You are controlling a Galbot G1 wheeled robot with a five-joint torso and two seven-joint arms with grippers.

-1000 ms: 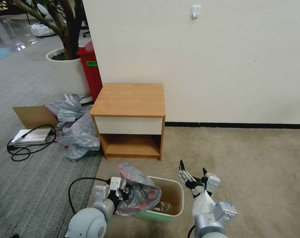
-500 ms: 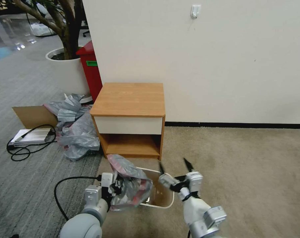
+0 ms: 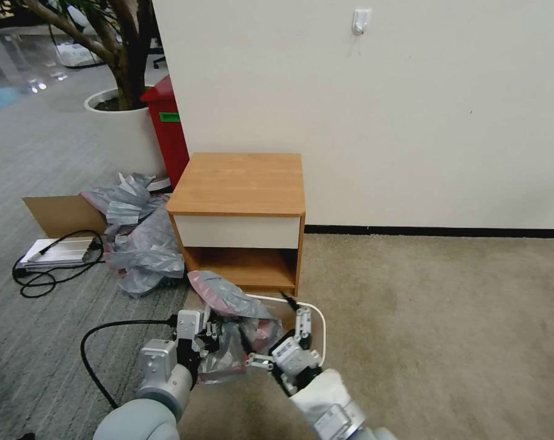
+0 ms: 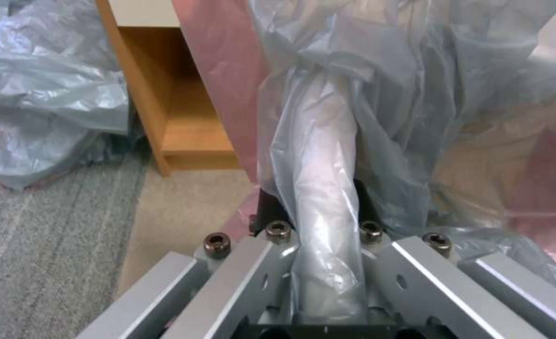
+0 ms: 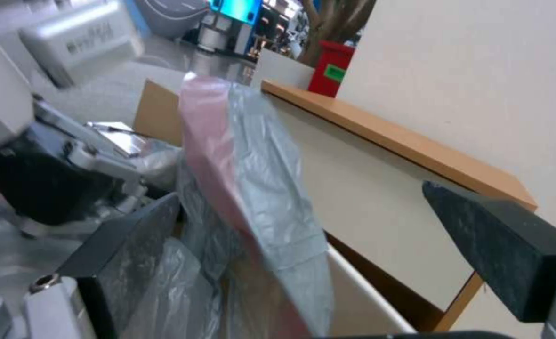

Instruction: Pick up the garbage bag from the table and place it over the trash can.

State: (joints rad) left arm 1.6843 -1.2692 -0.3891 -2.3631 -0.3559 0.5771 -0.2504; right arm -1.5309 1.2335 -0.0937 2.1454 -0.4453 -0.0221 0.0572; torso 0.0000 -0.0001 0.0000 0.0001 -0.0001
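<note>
One garbage bag (image 3: pixel 231 318), left gripper (image 3: pixel 211 342) (clamped).

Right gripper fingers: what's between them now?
In the right wrist view, the garbage bag stands between the open right gripper's fingers; the left gripper holds it bunched.

Carpeted office corner, potted tree (image 3: pixel 115 55)

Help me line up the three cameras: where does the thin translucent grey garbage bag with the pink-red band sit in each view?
Head view: garbage bag low centre, over the beige bin, held by the left gripper.
Left wrist view: bag bunched between the fingers.
Right wrist view: bag centre.
Shared landmark: wooden nightstand.
</note>
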